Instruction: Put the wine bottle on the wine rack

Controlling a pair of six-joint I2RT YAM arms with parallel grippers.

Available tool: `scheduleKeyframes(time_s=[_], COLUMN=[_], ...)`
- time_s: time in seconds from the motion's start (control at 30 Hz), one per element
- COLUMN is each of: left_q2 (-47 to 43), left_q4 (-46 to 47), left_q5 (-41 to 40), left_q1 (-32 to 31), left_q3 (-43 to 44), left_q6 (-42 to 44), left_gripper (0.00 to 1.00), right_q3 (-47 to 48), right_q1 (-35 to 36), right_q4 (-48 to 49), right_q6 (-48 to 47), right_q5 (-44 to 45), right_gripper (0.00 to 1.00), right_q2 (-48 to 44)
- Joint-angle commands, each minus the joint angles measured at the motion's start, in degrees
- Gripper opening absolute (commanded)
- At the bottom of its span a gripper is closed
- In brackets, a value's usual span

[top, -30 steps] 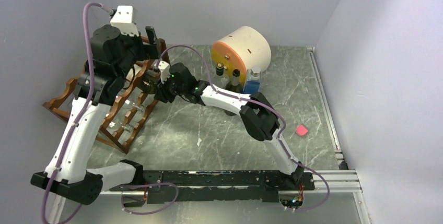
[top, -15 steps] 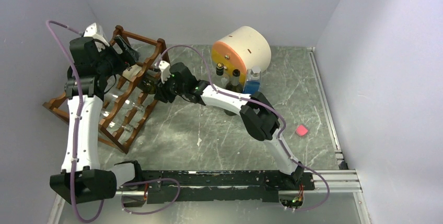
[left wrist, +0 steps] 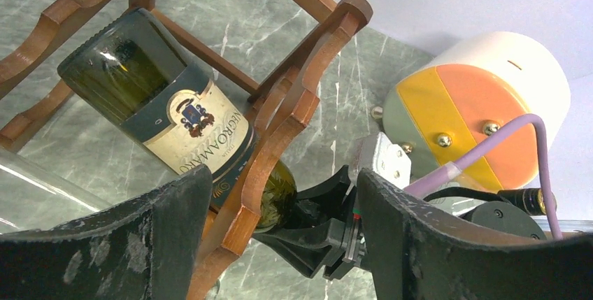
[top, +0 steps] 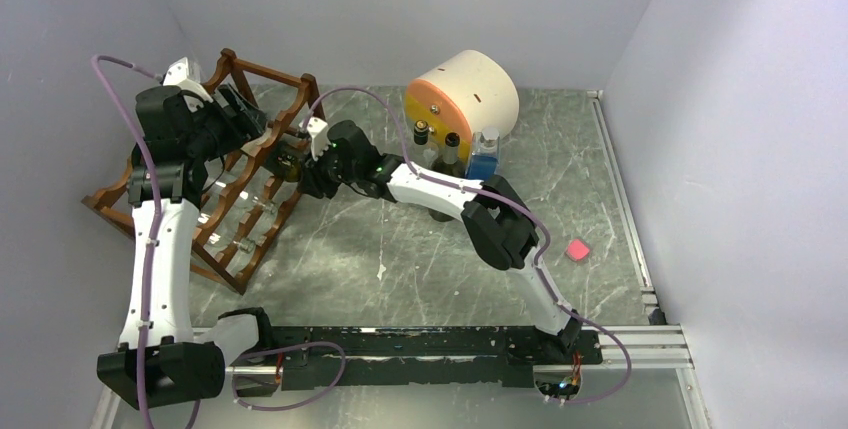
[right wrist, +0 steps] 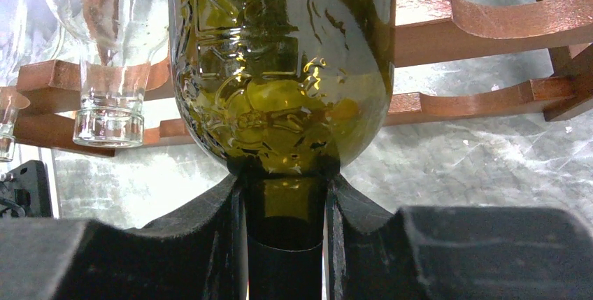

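Wine bottle [left wrist: 192, 124] lying on wine rack [left wrist: 302, 97], neck hidden inside right hand [right wrist: 285, 202]

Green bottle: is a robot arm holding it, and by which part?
Yes. The right gripper holds the green wine bottle by its neck, jaws shut on it just below the shoulder. Its body lies across the wine rack.

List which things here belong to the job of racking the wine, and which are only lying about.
For the job: wine bottle; rack.

Lying about: drum; three small bottles beside it; clear bottles in the rack; pink scrap.
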Motion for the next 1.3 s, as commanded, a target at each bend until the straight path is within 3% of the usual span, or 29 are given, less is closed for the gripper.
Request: scheduleKeyframes(time_s=[0.0, 0.23, 0.63, 0.97, 1.27], left_q2=[-1.29, -1.83, -2.69, -3.12, -3.38], left_q4=[1.59, -0.46, -4.62, -6.7, -7.24], left_q5=[1.29, -2.35, -6.0, -6.52, -5.63], left_q1=[0.2, -0.04, -0.87, -1.51, -2.33], left_q3=[1.2, 2.99, 7.53, 10.96, 11.57], left_q6=[1.28, 2.19, 2.52, 2.47, 3.18], left_gripper=[0.79, 0.79, 0.81, 0.8, 0.81], right_q3=[5.58, 15.6, 29.55, 25.47, 26.28], right_q1=[-0.51, 0.1, 1.86, 2.42, 2.38], right_q4=[5.03, -1.81, -12.01, -11.9, -10.59], right_q6=[-0.06, -2.2, -4.62, -6.96, -7.22], right_q5=[1.82, 3.06, 4.78, 11.1, 9.27], right_gripper=[0.15, 0.23, 0.27, 0.35, 0.45], right_q2=[-2.43, 2.32, 10.01, 9.21, 10.72])
